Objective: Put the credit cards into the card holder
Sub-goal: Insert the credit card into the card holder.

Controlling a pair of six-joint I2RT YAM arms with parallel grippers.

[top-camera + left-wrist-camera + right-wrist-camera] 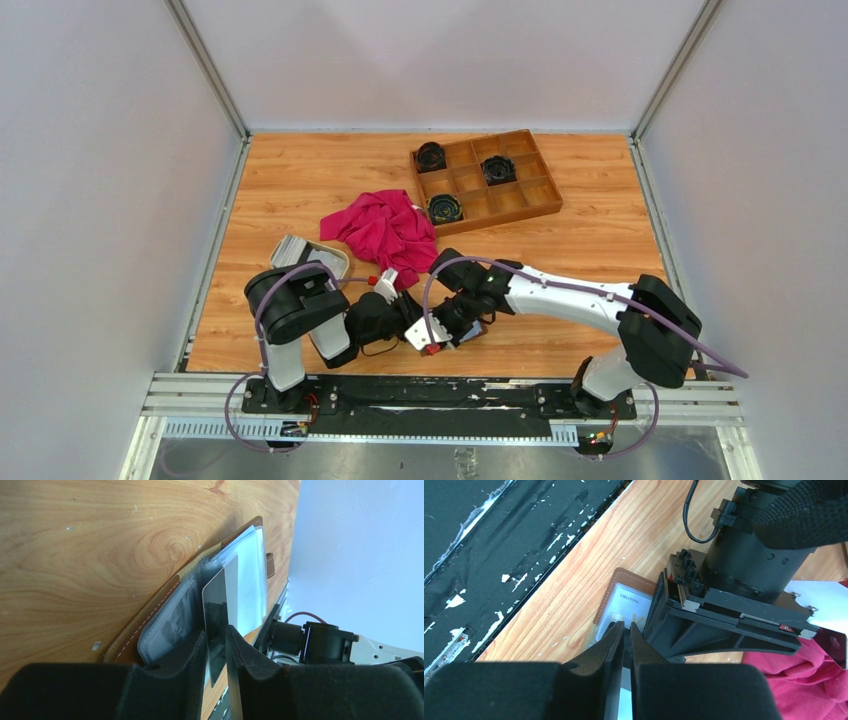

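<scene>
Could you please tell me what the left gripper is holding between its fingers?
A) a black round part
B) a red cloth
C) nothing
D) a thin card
D: the left gripper pinches a thin card, whose far end reaches the clear pockets of the open wallet.

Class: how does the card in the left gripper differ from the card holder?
The card is plain grey and stands on edge; the card holder is brown leather with clear sleeves and lies open. The left gripper pinches the card, not the card holder. Both are rectangular.
</scene>
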